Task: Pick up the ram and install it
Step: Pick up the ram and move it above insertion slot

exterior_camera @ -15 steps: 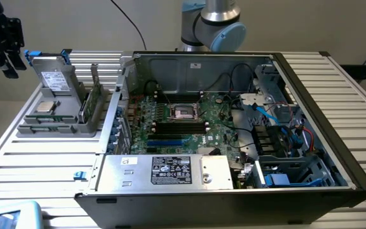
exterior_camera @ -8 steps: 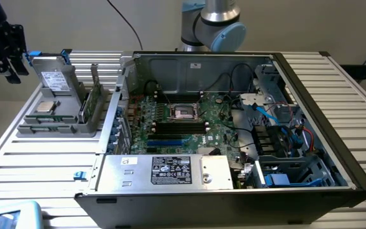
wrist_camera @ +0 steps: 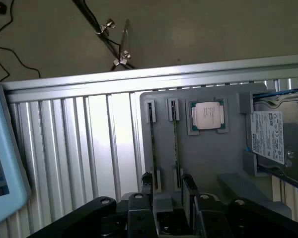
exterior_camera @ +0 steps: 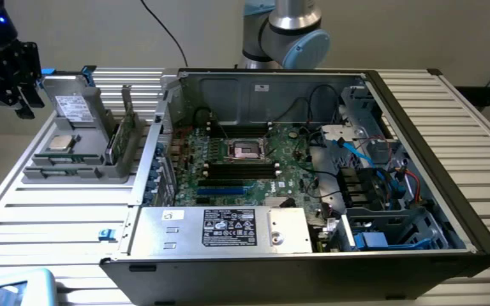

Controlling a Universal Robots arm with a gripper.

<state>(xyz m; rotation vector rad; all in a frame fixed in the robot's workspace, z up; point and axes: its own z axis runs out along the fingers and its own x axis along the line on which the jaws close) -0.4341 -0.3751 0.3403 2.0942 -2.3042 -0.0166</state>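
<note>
Gripper (exterior_camera: 8,76), jaws apart, empty, at the exterior view's upper left, above gray tray (exterior_camera: 36,175). Ram (wrist_camera: 175,141) on edge in a tray slot, beside processor (wrist_camera: 208,115). Open computer case (exterior_camera: 313,280) at center right.

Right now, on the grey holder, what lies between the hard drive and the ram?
The silver processor chip sits between the hard drive and the ram, as the wrist view shows.

Silver arm (exterior_camera: 289,16), pale blue joint cap (exterior_camera: 307,48). Black jaws, black linkage bars (wrist_camera: 84,215), round pivot pins (wrist_camera: 105,201); small blue light (exterior_camera: 0,19).
</note>
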